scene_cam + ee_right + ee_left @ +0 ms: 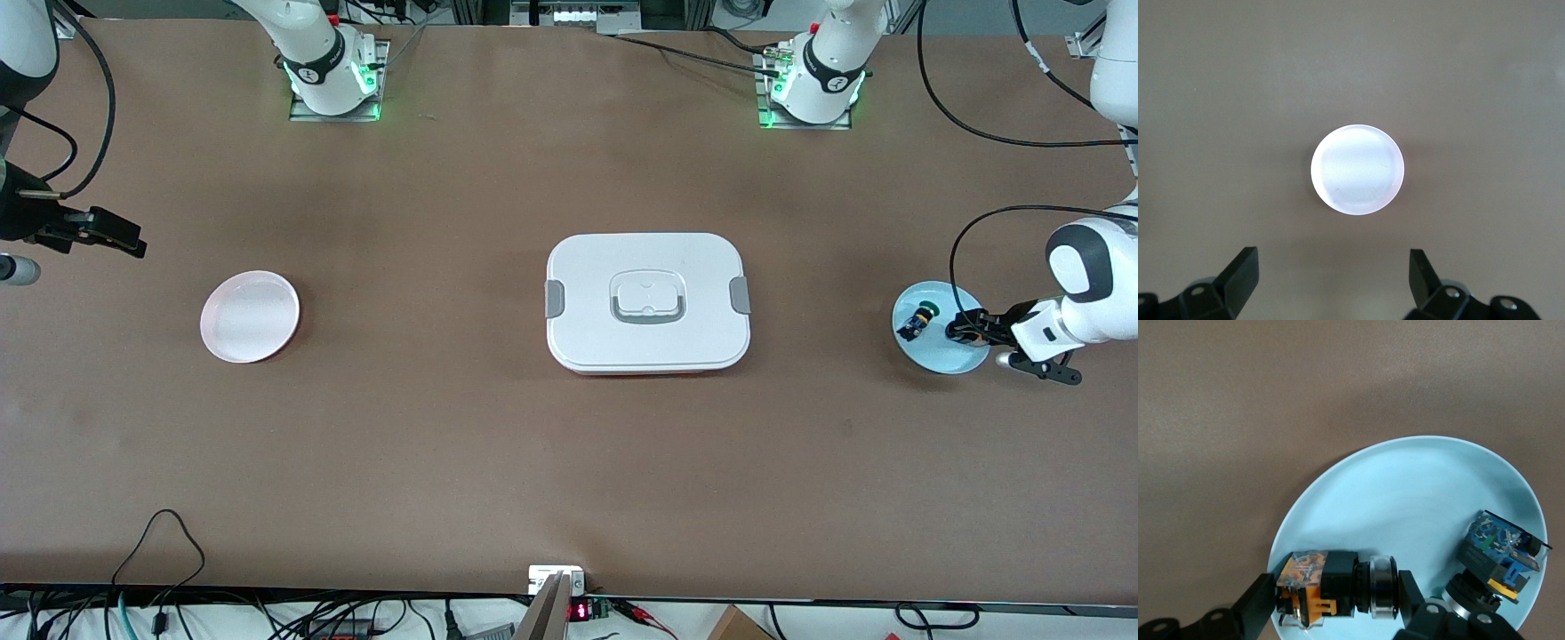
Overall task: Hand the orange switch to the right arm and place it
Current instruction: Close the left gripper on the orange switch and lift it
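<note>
Nearest the front camera, a broad stretch of bare brown table (569,462) is seen, running the full width of its near edge. Farther up, toward the right arm's end, a pink plate (250,316) lies flat with open table all round it. At the middle of the table a white lidded box (648,302) with grey side clips is set, well apart from both plates.

Toward the left arm's end, close to that table edge, a light blue plate (941,353) is placed. On it, near the rim, the orange switch (1331,588) lies on its side. The left gripper (1335,603) is lowered onto the plate, and the switch is seen between its two fingers, one at the orange end and one at the ringed end, both touching it; the jaws are closing on the switch. A black-and-blue switch (1501,550) with a green cap rests on the same plate, just beside.

The right gripper (116,236) is held over the table's edge at the right arm's end, waiting, its jaws spread wide and holding nothing.
</note>
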Tool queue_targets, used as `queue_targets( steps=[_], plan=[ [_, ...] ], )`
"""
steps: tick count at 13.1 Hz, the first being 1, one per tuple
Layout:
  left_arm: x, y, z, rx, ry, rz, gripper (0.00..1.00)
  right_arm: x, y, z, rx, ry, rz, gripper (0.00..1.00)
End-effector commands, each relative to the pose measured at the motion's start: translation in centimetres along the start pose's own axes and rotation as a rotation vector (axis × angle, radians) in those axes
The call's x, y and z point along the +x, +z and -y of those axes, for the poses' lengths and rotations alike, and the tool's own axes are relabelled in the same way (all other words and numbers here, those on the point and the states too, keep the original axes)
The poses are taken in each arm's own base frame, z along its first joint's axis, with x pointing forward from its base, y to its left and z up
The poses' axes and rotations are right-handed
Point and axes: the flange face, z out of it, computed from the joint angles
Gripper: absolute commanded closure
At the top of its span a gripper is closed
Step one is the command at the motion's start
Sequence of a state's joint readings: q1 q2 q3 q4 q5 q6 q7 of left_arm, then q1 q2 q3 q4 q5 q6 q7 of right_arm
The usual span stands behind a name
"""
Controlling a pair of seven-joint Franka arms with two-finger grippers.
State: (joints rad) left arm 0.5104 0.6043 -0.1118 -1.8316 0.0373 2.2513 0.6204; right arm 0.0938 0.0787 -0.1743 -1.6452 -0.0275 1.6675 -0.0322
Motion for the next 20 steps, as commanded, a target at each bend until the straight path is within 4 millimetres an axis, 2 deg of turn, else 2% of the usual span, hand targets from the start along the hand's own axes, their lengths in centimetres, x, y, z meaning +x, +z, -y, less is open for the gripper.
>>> queue_targets(
  steps=[1, 5, 6, 7, 10, 13, 14, 15, 17, 20],
  plan=[
    [-0.1, -0.3, -0.4, -0.004, 0.013, 0.000, 0.19, 0.1, -0.4, -0.1, -0.002, 0.013, -0.007, 0.00],
    [0.0, -0.2, -0.5, -0.006, 0.013, 0.003, 0.20, 0.1, -0.4, -0.1, -0.002, 0.013, -0.007, 0.00],
    [0.0, -0.2, -0.5, -0.006, 0.015, 0.003, 0.27, 0.1, -0.4, -0.1, -0.002, 0.013, -0.007, 0.00],
    [0.0, -0.2, -0.5, -0.006, 0.015, 0.003, 0.30, 0.1, -0.4, -0.1, -0.002, 0.013, -0.006, 0.00],
    [0.2, -0.3, -0.9, -0.009, 0.032, 0.014, 0.50, 0.1, -0.3, -0.2, -0.002, 0.016, -0.003, 0.00],
    [0.1, -0.8, -1.2, -0.018, 0.037, 0.030, 0.80, 0.1, -0.3, -0.1, -0.002, 0.019, -0.004, 0.00],
    [0.3, -1.7, -1.3, -0.018, 0.038, 0.034, 0.89, 0.1, -0.3, -0.1, -0.002, 0.019, -0.003, 0.00],
    [0.5, -1.9, -2.0, -0.029, 0.048, 0.055, 0.99, 0.1, -0.3, -0.1, -0.002, 0.019, -0.003, 0.00],
    [0.8, -3.0, -2.3, -0.025, 0.054, 0.055, 1.00, 0.1, -0.3, -0.2, -0.002, 0.021, -0.004, 0.00],
    [1.0, -3.4, -3.0, -0.029, 0.060, 0.066, 1.00, 0.1, -0.3, -0.1, -0.002, 0.019, -0.003, 0.00]
  ],
)
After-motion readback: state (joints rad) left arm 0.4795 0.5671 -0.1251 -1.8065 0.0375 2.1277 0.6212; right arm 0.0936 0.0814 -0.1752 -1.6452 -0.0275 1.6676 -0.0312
